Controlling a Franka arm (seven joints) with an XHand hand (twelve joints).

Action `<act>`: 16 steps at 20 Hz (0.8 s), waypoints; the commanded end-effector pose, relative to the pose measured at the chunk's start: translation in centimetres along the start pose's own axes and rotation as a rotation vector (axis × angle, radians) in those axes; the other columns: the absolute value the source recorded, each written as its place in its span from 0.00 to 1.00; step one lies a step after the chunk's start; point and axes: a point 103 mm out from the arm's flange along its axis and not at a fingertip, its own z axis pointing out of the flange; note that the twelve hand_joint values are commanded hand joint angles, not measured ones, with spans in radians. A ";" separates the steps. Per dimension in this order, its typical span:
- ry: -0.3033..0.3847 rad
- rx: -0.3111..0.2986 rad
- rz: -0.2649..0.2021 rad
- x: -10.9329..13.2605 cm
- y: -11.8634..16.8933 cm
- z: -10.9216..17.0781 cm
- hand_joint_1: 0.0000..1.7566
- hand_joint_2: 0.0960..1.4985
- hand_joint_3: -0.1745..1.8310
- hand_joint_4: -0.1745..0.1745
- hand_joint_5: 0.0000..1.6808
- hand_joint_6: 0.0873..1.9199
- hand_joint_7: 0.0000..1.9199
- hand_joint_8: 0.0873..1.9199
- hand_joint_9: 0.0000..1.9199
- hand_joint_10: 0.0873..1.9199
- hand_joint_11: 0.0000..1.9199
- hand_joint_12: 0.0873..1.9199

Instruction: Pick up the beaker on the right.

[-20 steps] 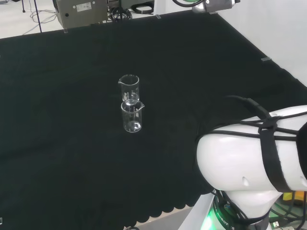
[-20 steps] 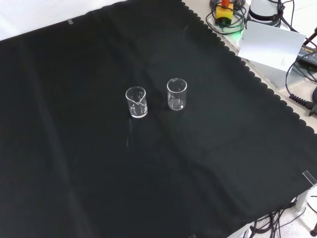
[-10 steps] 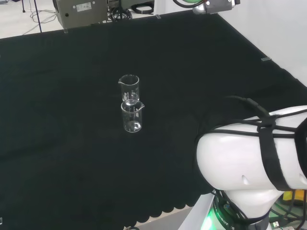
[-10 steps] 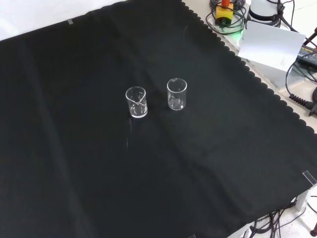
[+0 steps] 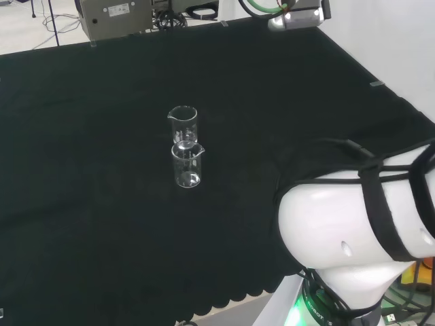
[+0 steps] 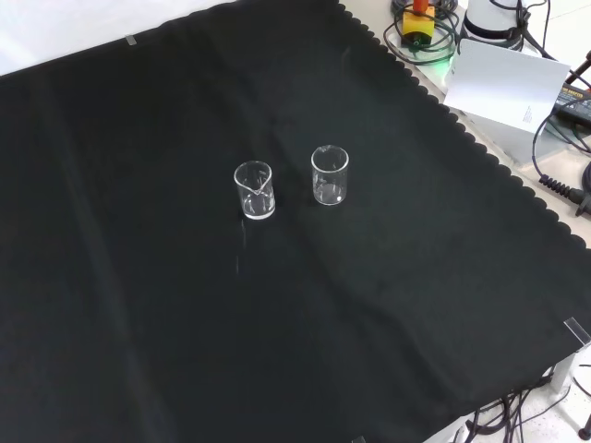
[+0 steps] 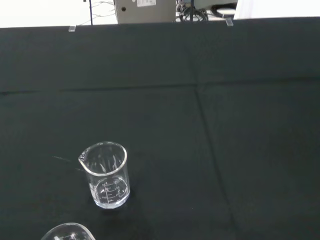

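**Approach under way: both beakers stand untouched**

Two clear beakers stand upright on the surface (image 6: 138,323), which is covered with black cloth. In the front view they are side by side and a little apart: the right beaker (image 6: 330,175) is the task's thing, the left beaker (image 6: 254,190) is not. In the head view they stand one behind the other, the right beaker (image 5: 186,164) nearer the arm's base and overlapping the other. Both look empty.

The step in hand seems to be the reach toward the target; nothing is grasped yet. How the robot hand's fingers stand, I cannot tell. The next move calls for bringing it down beside the right beaker without knocking its neighbour, then closing round the glass wall.

The cloth lies mostly flat with faint creases and a scalloped edge. Beyond it lie cables (image 6: 554,175), and a grey equipment box (image 5: 115,17) stands at the far edge.
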 end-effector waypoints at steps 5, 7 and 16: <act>0.098 0.011 -0.058 -3.2 7.9 8.3 0.07 0.81 0.25 0.44 0.18 0.00 0.02 0.23 0.10 0.32 0.00 0.70; 0.128 0.006 -0.076 -3.8 9.5 9.9 0.09 0.81 0.24 0.43 0.18 0.00 0.03 0.23 0.11 0.33 0.00 0.71; 0.333 0.028 -0.085 -5.5 14.1 18.1 0.27 0.69 0.23 0.42 0.21 0.00 0.08 0.27 0.18 0.33 0.02 0.72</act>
